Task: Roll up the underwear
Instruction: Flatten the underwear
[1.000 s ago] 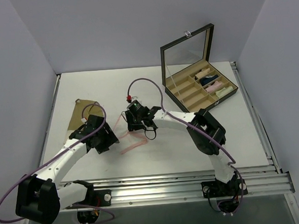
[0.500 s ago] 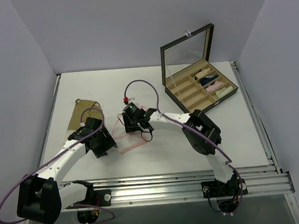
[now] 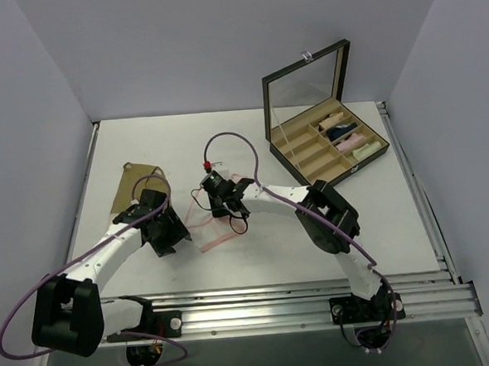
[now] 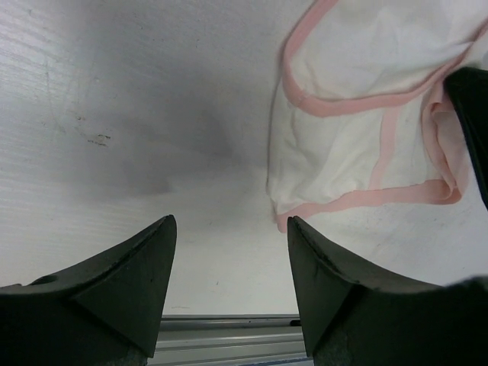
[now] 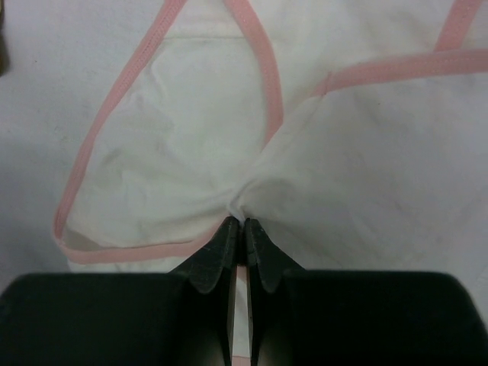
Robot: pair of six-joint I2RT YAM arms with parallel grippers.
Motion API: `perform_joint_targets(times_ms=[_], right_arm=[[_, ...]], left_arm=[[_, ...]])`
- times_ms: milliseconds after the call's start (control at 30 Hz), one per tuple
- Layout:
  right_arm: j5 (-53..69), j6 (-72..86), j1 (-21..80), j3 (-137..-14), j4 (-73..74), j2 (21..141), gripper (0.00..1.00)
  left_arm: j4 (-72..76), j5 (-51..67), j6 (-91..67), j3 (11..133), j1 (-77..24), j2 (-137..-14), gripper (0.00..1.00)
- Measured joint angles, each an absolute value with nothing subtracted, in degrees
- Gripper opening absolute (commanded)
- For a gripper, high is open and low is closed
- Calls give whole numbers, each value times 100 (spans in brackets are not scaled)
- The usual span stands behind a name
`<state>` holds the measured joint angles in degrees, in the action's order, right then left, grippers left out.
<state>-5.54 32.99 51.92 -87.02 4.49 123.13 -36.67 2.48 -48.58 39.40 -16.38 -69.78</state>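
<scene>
The white underwear with pink edging (image 5: 328,145) lies flat on the table between the two arms (image 3: 217,240). My right gripper (image 5: 244,223) is shut on a pinch of its white cloth, which puckers at the fingertips; from above that gripper (image 3: 224,207) sits on the garment's far side. My left gripper (image 4: 231,232) is open and holds nothing, hovering over bare table just left of the garment's pink-edged corner (image 4: 343,145); from above it (image 3: 174,234) is at the garment's left. The tan underwear (image 3: 132,184) lies flat at the far left, partly hidden by the left arm.
A black case with its lid up (image 3: 306,84) stands at the back right; its compartments hold a dark navy roll (image 3: 341,131) and a mint-green roll (image 3: 367,150). A metal rail (image 3: 277,301) runs along the near table edge.
My right gripper has moved a little down over the white underwear and closed on its cloth. The left gripper has shifted slightly and stays open.
</scene>
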Motion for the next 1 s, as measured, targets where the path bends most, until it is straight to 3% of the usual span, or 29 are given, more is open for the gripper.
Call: perform_joint_targets(times_ms=[567, 1000], right_arm=[[-574, 3422, 4405, -7422, 672, 10711, 0], [-969, 3448, 3562, -5802, 805, 9502, 0]], left_arm=[[-2838, 899, -4753, 4558, -1629, -8711, 61], [-2989, 615, -4681, 4829, -1629, -8917, 60]])
